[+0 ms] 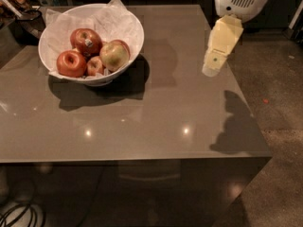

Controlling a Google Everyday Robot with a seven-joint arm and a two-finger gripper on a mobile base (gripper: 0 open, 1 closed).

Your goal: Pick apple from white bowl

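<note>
The white bowl (pixel 128 25) stands at the back left of the brown table (pixel 156 112), lined with crinkled white paper. The pale yellow-green apple (pixel 113 55) with a red blush lies at the bowl's right side. Beside it are a red apple with a small sticker (pixel 85 40), a red apple (pixel 71 63) at the front left and a small red one (pixel 95 65). My gripper (pixel 211 69) hangs from the white arm above the table's right part, well to the right of the bowl and apart from it.
Dark clutter (pixel 19 8) sits at the far left behind the table. The speckled floor (pixel 274 79) runs along the right of the table. Cables (pixel 19 214) lie on the floor at the lower left. The arm's shadow (pixel 234 122) falls near the table's right front edge.
</note>
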